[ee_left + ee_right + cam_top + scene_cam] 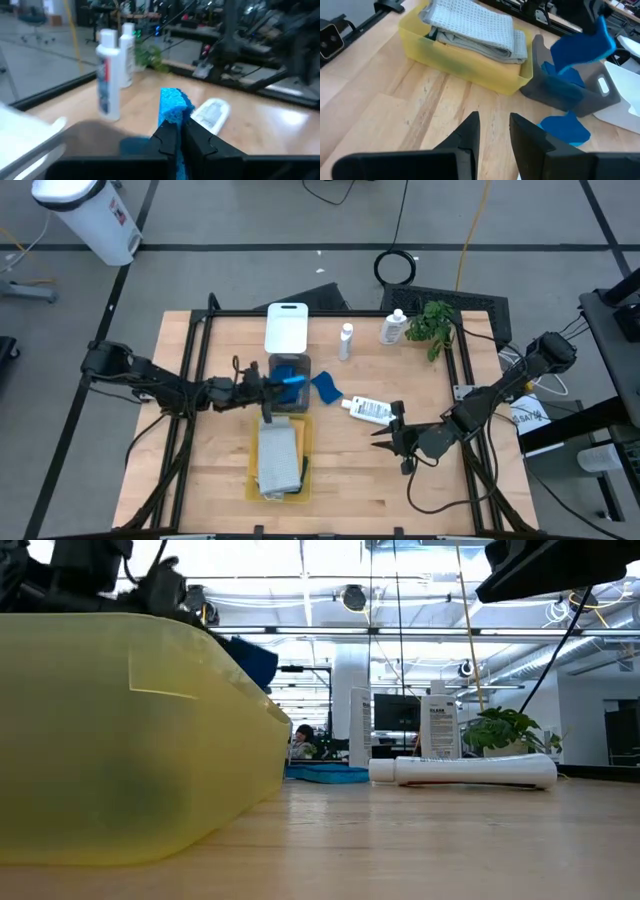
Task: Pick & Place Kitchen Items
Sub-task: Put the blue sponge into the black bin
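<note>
- We open on the blue sponge point(172, 105), pinched between the left gripper point(283, 381)'s closed fingers and hanging over the grey tray point(290, 370), clear of the sponges already lying inside.
- In the left wrist view its long axis runs straight out along the fingers, free end pointing away from the wrist; in the high view that puts it roughly across the table, aimed toward the right arm's side.
- The relation that matters, as we read it: the tray sits directly beneath the held sponge, so the coming move looks like a short drop or lowering, no sideways travel needed.
- Another sponge point(326, 386) lies loose on the wood just beside the tray, on its right-arm side; the right wrist view shows it flat on the table.
- A white bottle point(368, 409) lies on its side near that loose sponge, long axis slanting across the table, just ahead of the right gripper point(390, 434).
- The right gripper hovers well above the table with its fingers parted and nothing between them, nearer to the lying bottle than the left arm is.
- Two more bottles point(346, 341) stand upright farther back, near the plant point(432, 322).
- Folded cloths point(280, 457) already fill the yellow tray point(304, 430), pale grey on top; the white tray point(286, 327) sits behind the grey one.
</note>
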